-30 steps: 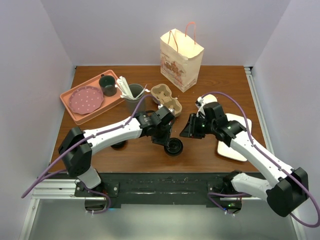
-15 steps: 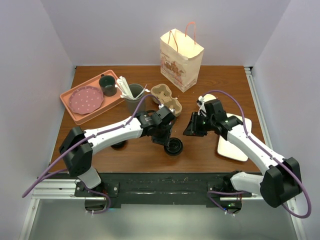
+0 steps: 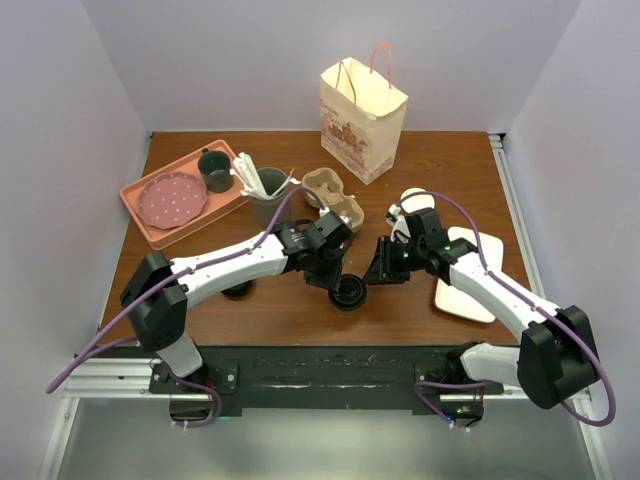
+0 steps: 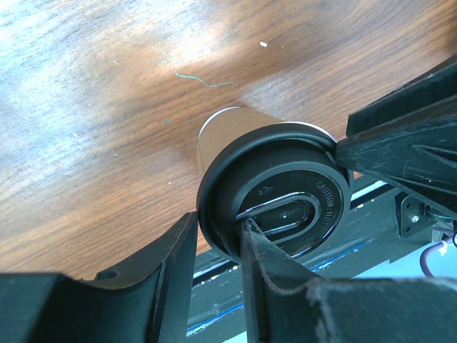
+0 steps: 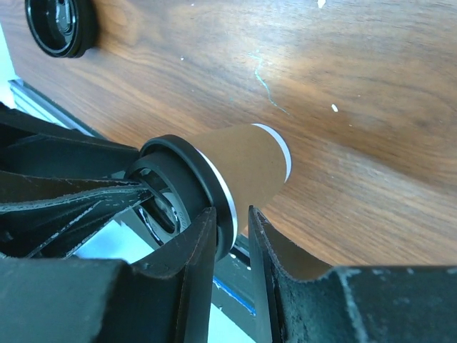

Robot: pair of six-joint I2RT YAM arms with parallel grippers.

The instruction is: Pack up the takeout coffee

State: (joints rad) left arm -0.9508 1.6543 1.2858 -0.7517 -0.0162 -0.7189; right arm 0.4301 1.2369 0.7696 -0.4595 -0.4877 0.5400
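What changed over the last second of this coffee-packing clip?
The right gripper lowered to the takeout coffee. Its fingers now flank the lid rim, though whether they grip it is unclear. The left gripper kept its pinch on the lid. The coffee, cup carrier and bag stayed put.
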